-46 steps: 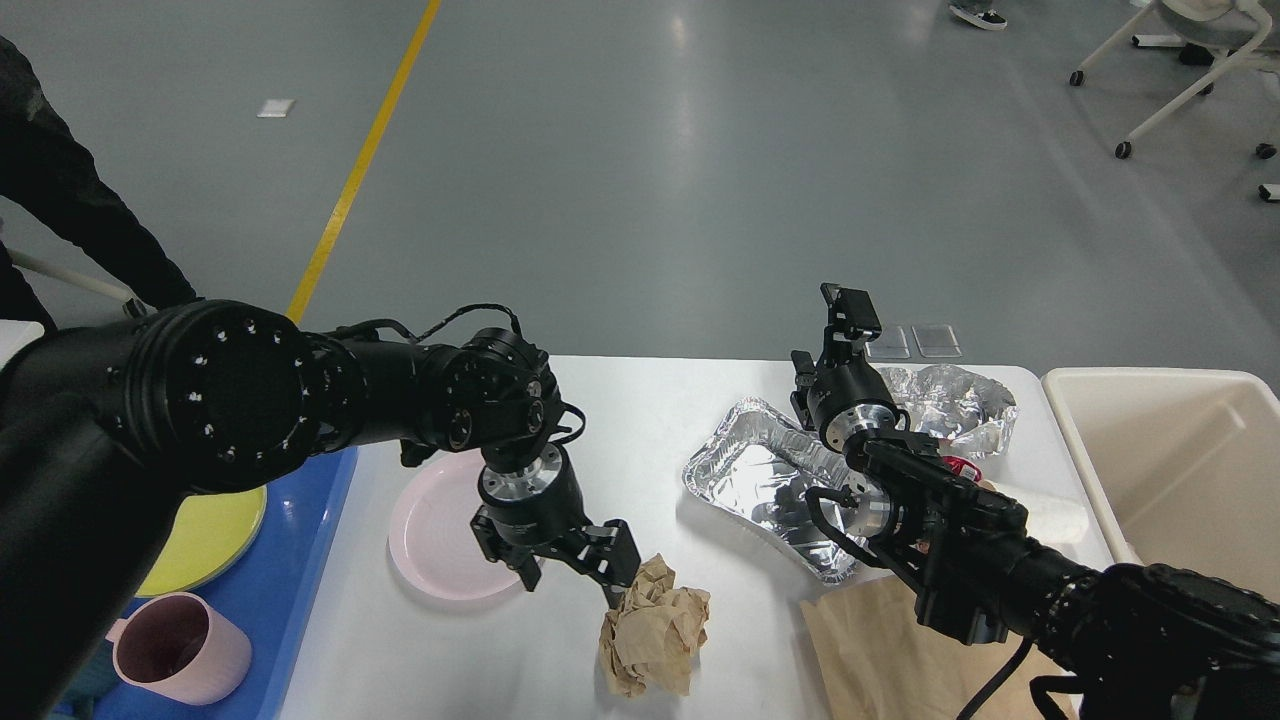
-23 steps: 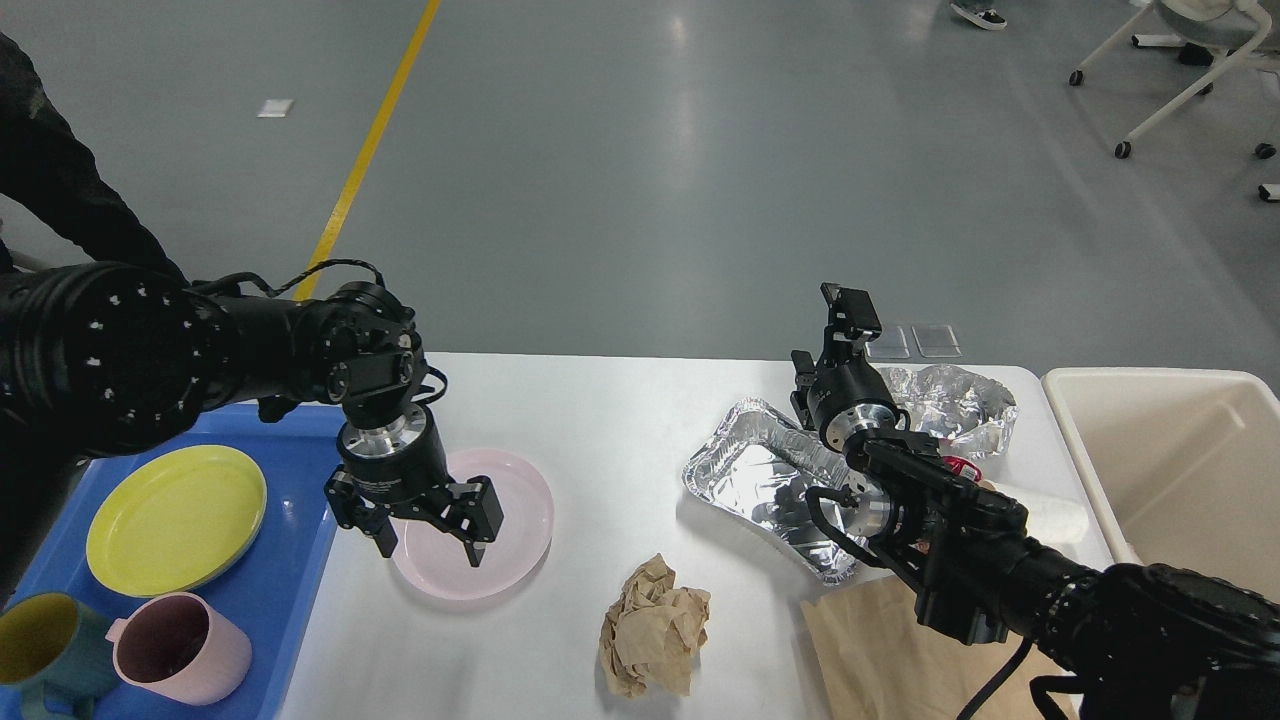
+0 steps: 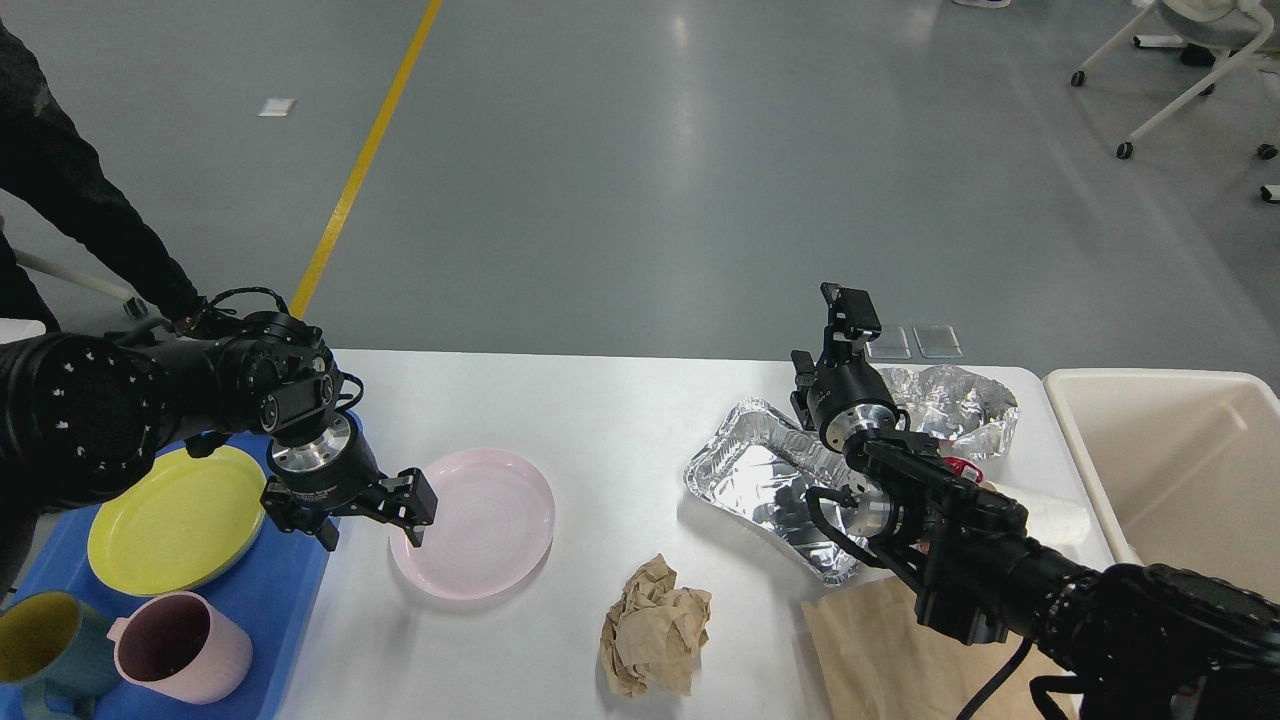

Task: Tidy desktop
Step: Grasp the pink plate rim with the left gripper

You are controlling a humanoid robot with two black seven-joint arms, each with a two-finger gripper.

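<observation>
The white desktop [image 3: 620,420] holds a pink plate [image 3: 480,525], a crumpled brown paper ball [image 3: 655,625], an open foil tray [image 3: 765,480], crumpled foil [image 3: 950,400] and a flat brown paper bag [image 3: 870,650]. My left gripper [image 3: 370,528] is open and empty. It hangs low over the plate's left rim, one finger over the plate and the other over the blue tray's edge. My right gripper [image 3: 850,312] is raised above the foil tray's far end. It is dark and its fingers cannot be told apart.
A blue tray [image 3: 285,600] at the left holds a yellow plate [image 3: 175,518], a pink mug [image 3: 180,648] and a teal mug [image 3: 40,645]. A cream bin [image 3: 1170,460] stands at the right. A red item [image 3: 962,466] and a white item [image 3: 1045,515] lie behind my right arm. A person's legs are at the far left.
My left gripper has swung left, from beside the crumpled paper ball across the pink plate to its left rim by the blue tray. The right arm has not moved.
</observation>
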